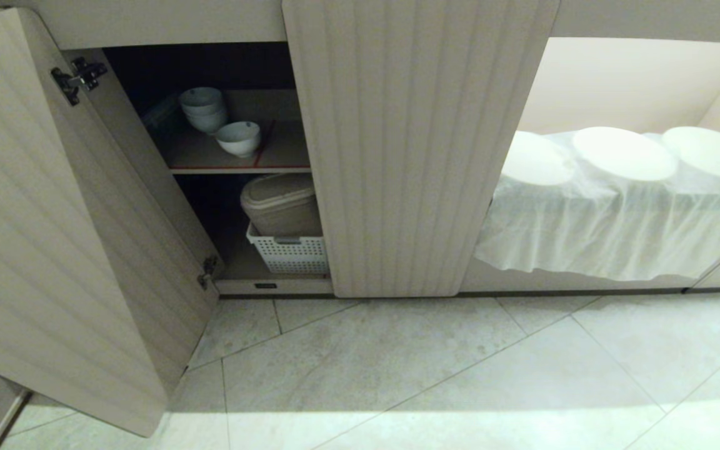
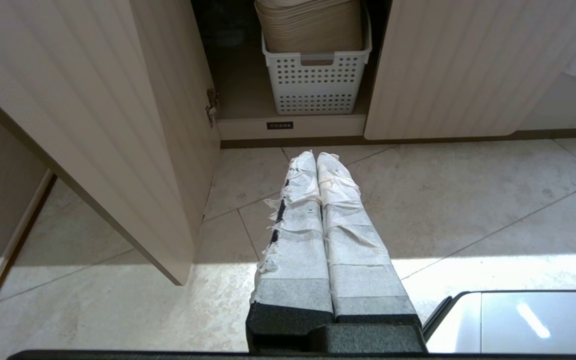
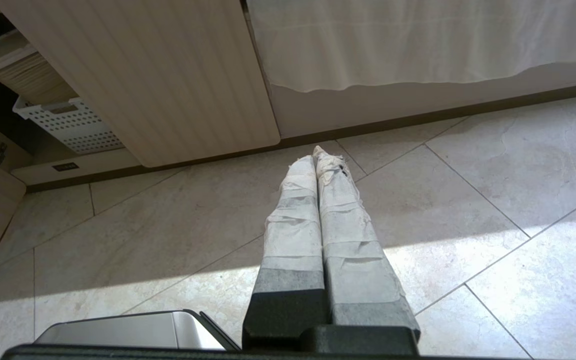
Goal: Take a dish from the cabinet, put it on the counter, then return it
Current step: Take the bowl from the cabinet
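The cabinet [image 1: 416, 144] stands with its left door [image 1: 54, 237] swung wide toward the robot, its free edge reaching out over the floor [image 1: 435, 375]. The right door is shut, so the opening is a narrow dark gap between the two. On the upper shelf [image 1: 285, 150], which has a red front edge, the dish [image 1: 238, 137] sits upright near the front, just beside a stack of bowls [image 1: 202, 107] behind it and to the left; whether they touch cannot be told. Bare shelf lies to the right of the dish. Below, a white basket [image 1: 288, 253] holding a beige lidded box [image 1: 280, 203] fills the lower compartment up to the shut door's edge. To the right of the cabinet, an open bay holds plates [image 1: 622, 153] on a white cloth [image 1: 610, 231] that hangs over its front.

The tiled floor before the cabinet gives open room. Neither arm shows in the head view. The left gripper [image 2: 316, 156] hangs low over the floor, pointing at the basket, fingers pressed together and holding nothing. The right gripper [image 3: 314, 152] points at the plinth near the shut door's lower corner, fingers likewise pressed together, empty, touching nothing.
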